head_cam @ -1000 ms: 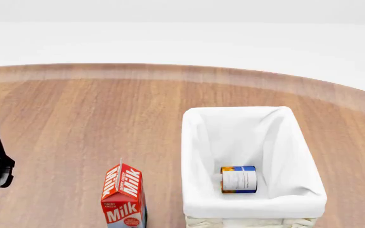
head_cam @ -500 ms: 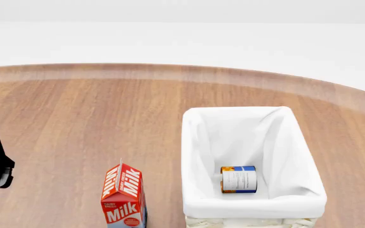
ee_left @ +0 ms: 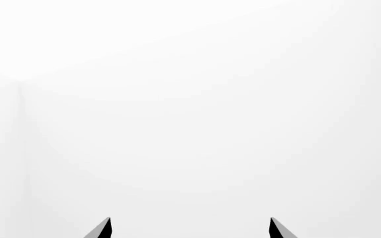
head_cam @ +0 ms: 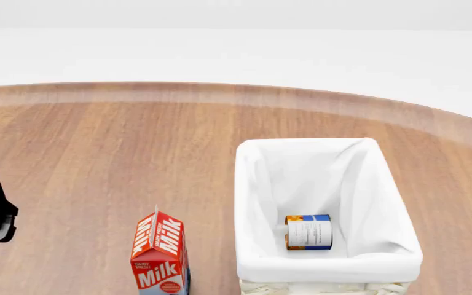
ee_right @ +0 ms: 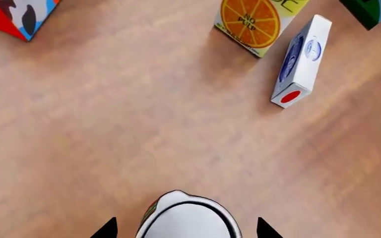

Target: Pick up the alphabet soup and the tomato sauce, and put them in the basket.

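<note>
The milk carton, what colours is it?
The milk carton is red with white "Milk" lettering and a blue bottom. It shows best in the head view.

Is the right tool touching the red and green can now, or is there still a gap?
Cannot tell. In the right wrist view the can's silver lid sits between the right tool's two fingertips, with floor showing on both sides, but the frame edge cuts off the lower part.

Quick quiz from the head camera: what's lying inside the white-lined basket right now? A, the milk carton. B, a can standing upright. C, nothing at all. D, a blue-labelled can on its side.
D: the alphabet soup lies on its side on the lining of the basket, while the milk carton stands outside on the wooden table.
</note>
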You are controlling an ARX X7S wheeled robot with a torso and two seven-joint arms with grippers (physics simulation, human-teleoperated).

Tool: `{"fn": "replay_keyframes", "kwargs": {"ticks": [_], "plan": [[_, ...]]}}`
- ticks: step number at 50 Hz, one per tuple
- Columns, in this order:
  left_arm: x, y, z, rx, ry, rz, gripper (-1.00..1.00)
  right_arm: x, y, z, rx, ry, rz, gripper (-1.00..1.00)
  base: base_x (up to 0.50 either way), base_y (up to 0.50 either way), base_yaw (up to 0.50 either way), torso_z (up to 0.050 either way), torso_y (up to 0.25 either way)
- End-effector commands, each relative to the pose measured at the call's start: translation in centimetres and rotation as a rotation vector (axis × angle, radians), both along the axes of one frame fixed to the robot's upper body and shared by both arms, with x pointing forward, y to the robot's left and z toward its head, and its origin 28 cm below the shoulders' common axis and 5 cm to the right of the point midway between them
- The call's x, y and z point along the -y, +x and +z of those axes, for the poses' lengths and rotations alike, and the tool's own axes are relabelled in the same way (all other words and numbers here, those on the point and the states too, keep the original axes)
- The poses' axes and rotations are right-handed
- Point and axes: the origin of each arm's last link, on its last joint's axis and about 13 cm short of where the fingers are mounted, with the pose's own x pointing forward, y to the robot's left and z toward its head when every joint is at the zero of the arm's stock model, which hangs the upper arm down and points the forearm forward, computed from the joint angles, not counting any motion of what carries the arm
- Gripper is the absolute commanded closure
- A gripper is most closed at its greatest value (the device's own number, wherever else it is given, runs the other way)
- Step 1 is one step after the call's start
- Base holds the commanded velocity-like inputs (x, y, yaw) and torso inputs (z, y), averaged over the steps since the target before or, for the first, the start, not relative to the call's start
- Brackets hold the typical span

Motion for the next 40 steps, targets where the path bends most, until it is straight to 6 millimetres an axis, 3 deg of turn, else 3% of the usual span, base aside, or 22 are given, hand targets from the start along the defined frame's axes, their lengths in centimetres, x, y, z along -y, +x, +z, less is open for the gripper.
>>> {"fn": "replay_keyframes", "kwargs": {"ticks": [1,38,39,40], "plan": [[0.0,0.0,-0.1,-0.002,0.000,-0.002,-1.00,0.0,0.0,-0.5,-0.010,0.000,-0.009,-1.00,0.00,0.00,0.00,0.000,0.000],[0.0,0.0,-0.1,-0.004,0.000,-0.001,-1.00,0.2,-0.2,-1.6,-0.025,-0.008,-0.012,-1.00,0.00,0.00,0.00,0.000,0.000],[0.0,0.0,-0.1,-0.005,0.001,-0.001,-1.00,0.2,-0.2,-1.6,-0.018,-0.006,-0.015,1.00,0.00,0.00,0.00,0.000,0.000],[0.0,0.0,-0.1,-0.005,0.001,0.000,-1.00,0.2,-0.2,-1.7,-0.015,-0.004,-0.017,1.00,0.00,0.00,0.00,0.000,0.000]]}}
